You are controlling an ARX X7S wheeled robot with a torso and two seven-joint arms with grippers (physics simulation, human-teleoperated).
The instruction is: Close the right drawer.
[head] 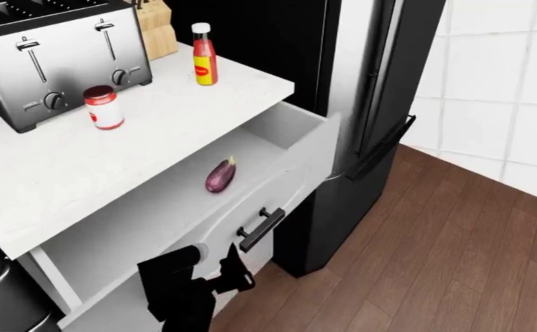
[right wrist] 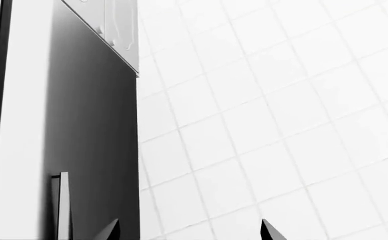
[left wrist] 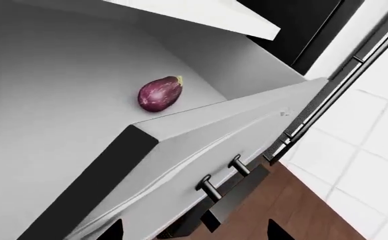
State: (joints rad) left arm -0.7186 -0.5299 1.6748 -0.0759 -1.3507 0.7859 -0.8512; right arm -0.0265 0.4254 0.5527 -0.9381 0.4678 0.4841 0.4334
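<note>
The right drawer [head: 278, 173] stands open just ahead of the left pincer [head: 234, 275].

Drawer [left wrist: 60, 100] stands pulled out w/ an eggplant [left wrist: 160, 93] lying on its pale grey floor, near the front panel [left wrist: 213, 135]. Black bar handle [left wrist: 223, 176] sits on the panel's outer face (two posts visible). Left gripper [left wrist: 194, 231] shows only as two dark fingertips apart at frame edge, just by the handle, wood floor [left wrist: 300, 205] beyond.
</note>
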